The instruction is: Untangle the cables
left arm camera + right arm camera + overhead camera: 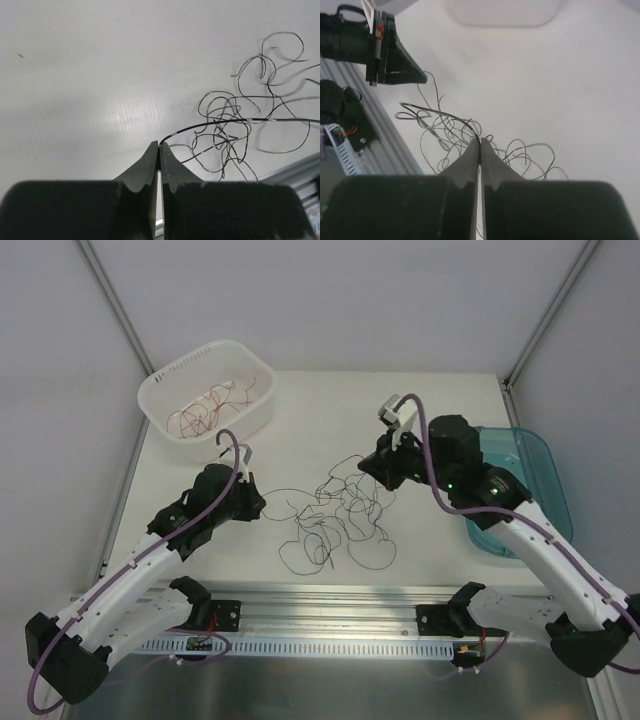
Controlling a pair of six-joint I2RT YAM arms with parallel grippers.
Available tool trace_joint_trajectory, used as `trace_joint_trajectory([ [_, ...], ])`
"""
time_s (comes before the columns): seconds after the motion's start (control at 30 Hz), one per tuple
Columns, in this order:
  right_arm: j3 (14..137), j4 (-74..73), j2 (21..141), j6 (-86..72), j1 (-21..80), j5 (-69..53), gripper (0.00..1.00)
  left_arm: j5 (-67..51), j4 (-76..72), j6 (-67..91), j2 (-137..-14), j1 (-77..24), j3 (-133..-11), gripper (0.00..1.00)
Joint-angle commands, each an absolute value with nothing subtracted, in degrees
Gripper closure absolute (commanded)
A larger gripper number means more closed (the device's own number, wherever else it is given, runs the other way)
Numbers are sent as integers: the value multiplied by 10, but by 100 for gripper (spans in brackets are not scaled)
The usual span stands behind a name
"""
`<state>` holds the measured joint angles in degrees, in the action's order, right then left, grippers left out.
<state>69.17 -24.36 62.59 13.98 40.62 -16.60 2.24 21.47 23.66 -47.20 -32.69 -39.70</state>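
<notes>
Left end effector (159, 146): jaws together, clamped on one strand of the black cables (235, 125). That strand runs from the tips out to the right, into the tangle.

Right end effector (480, 142): jaws together as well. A black strand arcs into the tips, so it looks pinched there.

The tangle lies on the table (320, 420) between the two end effectors, its loops overlapping, wider left to right than front to back. The left end effector sits just off its left edge, the right one at its far right corner.

Judgement: the coming move turns on the line joining the two grips. The knot sits between them, about equally near each arm, so pulling apart along that line should open it.

Red cables (205, 418) lie well apart in the white basket (160, 380), far left. A blue bin (540, 455) sits at right, partly under the right arm.
</notes>
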Motion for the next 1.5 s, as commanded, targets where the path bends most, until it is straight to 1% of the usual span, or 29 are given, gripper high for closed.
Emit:
trace_joint_trajectory([
  [0.0, 725, -318, 575, 137, 404, -66, 99, 85, 229, 272, -455, -331, -406, 100],
  [0.07, 746, -341, 555, 133, 402, -21, 99, 129, 247, 286, -458, -332, -403, 100],
  [0.2, 796, -379, 504, 131, 391, 13, 99, 171, 269, 326, -484, -308, -391, 100],
  [0.3, 842, -393, 481, 133, 386, 33, 99, 159, 269, 337, -520, -249, -388, 100],
  [0.33, 855, -405, 477, 136, 385, 52, 99, 155, 269, 339, -539, -210, -388, 100],
  [0.43, 904, -432, 474, 146, 385, 97, 99, 157, 270, 343, -577, -158, -397, 100],
  [0.63, 958, -438, 457, 156, 384, 168, 99, 146, 268, 349, -648, -86, -444, 100],
  [0.77, 965, -436, 440, 162, 384, 206, 99, 135, 268, 355, -707, -44, -468, 100],
  [0.87, 962, -436, 428, 165, 384, 250, 99, 127, 267, 356, -743, -31, -479, 100],
  [0.97, 963, -446, 429, 176, 385, 288, 99, 120, 262, 352, -754, -31, -476, 100],
  [1.0, 963, -457, 434, 177, 384, 323, 99, 127, 261, 349, -751, -30, -473, 100],
  [1.07, 962, -466, 438, 177, 384, 348, 99, 145, 259, 341, -749, -22, -462, 100],
  [1.17, 964, -468, 429, 177, 384, 412, 100, 122, 256, 346, -757, 29, -441, 100],
  [1.2, 968, -466, 423, 185, 384, 461, 100, 100, 251, 352, -762, 43, -437, 100],
  [1.23, 968, -461, 418, 192, 384, 483, 99, 91, 249, 360, -765, 60, -432, 100],
  [1.3, 970, -443, 408, 209, 385, 530, 99, 80, 238, 371, -767, 70, -420, 100],
  [1.43, 974, -418, 375, 220, 397, 541, 99, 48, 222, 393, -775, 110, -402, 100],
  [1.47, 975, -418, 373, 221, 414, 542, 99, 47, 222, 393, -776, 115, -401, 100],
])
